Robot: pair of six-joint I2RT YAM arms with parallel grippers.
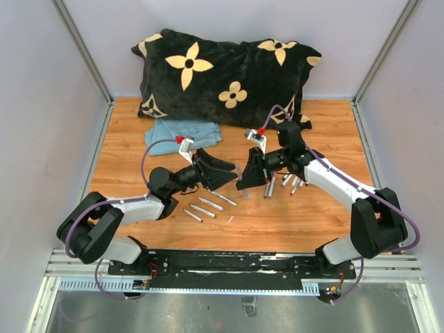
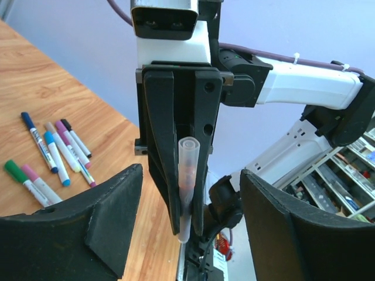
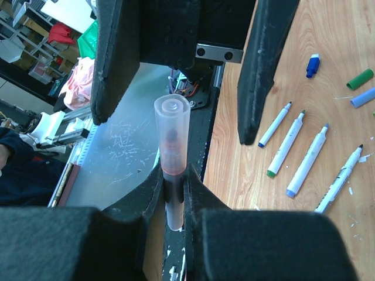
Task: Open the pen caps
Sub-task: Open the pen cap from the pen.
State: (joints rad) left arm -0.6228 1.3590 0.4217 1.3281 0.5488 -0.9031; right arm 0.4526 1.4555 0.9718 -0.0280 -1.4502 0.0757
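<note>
Right wrist: right end effector [image 3: 174, 188] clamps pen [image 3: 171, 143]; left end effector [image 3: 179, 126] gapes

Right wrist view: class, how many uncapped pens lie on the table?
4, lying side by side, left to right: blue-tipped pen, green-tipped pen, light-blue-tipped pen, black-tipped pen. Others may lie outside the frame.

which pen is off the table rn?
The translucent-capped pen, clamped in the right gripper; the other pens lie on the table.
</note>
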